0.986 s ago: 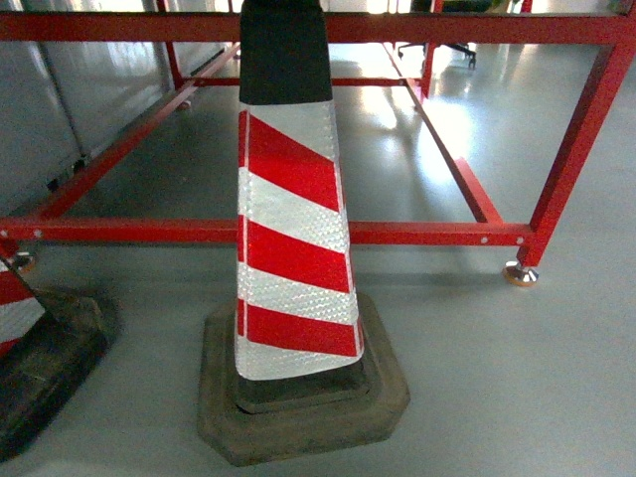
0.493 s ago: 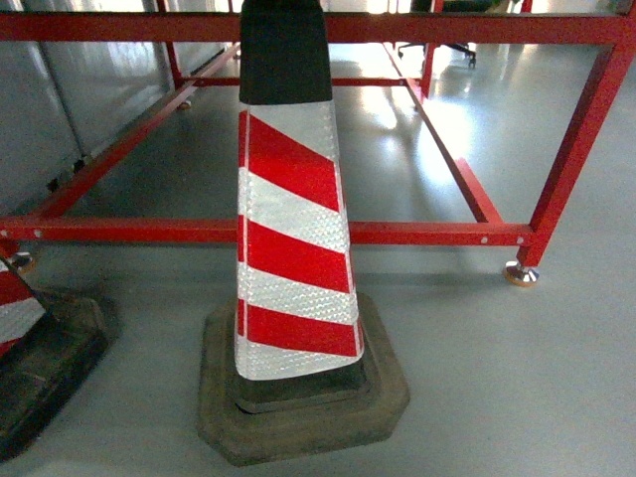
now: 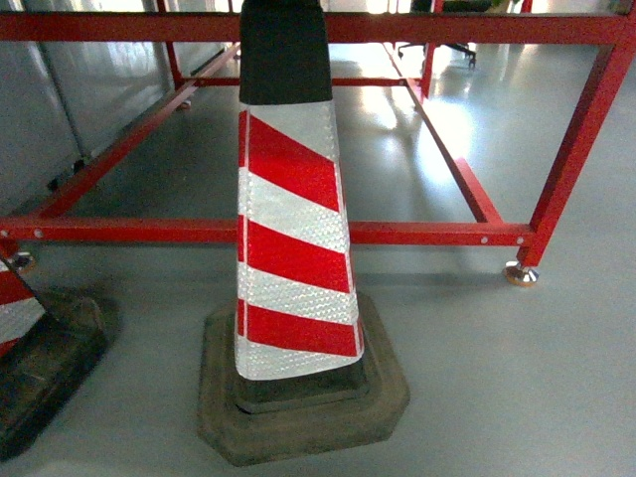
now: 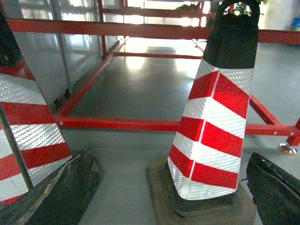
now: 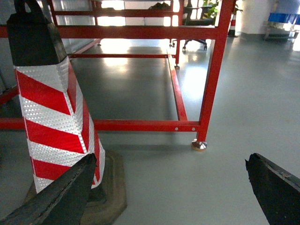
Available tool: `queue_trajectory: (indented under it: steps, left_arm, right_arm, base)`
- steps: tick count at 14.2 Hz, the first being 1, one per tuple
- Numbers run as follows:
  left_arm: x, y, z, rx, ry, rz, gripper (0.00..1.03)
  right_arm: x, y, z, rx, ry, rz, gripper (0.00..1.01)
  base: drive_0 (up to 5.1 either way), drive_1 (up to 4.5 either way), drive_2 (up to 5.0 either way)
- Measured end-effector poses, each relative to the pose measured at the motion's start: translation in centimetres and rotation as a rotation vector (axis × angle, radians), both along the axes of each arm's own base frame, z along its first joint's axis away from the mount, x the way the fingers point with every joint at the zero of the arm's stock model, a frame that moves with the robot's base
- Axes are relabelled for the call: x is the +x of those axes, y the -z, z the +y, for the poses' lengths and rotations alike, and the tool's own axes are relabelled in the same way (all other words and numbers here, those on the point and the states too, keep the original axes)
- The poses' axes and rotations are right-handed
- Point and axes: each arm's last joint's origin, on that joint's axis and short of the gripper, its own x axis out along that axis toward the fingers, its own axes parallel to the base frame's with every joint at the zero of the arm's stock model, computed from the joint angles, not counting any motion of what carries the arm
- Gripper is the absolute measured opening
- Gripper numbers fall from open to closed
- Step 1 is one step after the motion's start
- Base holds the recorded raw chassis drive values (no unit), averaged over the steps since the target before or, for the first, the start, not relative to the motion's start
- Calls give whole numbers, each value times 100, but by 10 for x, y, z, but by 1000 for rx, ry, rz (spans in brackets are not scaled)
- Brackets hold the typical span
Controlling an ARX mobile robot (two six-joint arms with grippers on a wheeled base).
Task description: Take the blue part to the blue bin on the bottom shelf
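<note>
**Cone and red frame filling every view; blue bin and shelf out of sight**

A red-and-white striped traffic cone [image 3: 293, 248] with a black top is standing upright on its dark rubber base [image 3: 303, 417], filling the middle of the head view. Behind it, a red steel frame [image 3: 427, 235] is resting on the grey floor [image 3: 517, 378], one levelling foot [image 3: 521, 273] showing at its right corner. A second cone [image 3: 20, 318] is peeking in at the left edge of the floor.

The left gripper [image 4: 164, 206] is showing only its dark fingertips [image 4: 61, 192] at the bottom corners of its wrist view; they are standing wide apart with nothing between them. The right gripper [image 5: 164, 197] is likewise spread wide, holding nothing.

The blue bin and bottom shelf are not appearing in any view; a blurred blue shape [image 5: 285, 18] far off at the top right of the right wrist view is possibly a crate, though I cannot tell.
</note>
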Motion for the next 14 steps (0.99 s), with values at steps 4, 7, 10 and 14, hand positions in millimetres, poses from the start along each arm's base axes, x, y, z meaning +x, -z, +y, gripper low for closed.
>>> queue_trajectory:
  steps: [4,7,10,14]
  left_arm:
    - [0,0,0,0,0,2,98]
    - [0,0,0,0,3,4,98]
    - [0,0,0,3,0,0,98]
    - [0,0,0,3,0,-1,98]
  right_arm:
    - [0,0,0,0,0,2,98]
    - [0,0,0,0,0,2,98]
    - [0,0,0,1,0,1,98]
    - [0,0,0,1,0,0,98]
  base:
    - [0,0,0]
    - [0,0,0]
    - [0,0,0]
    - [0,0,0]
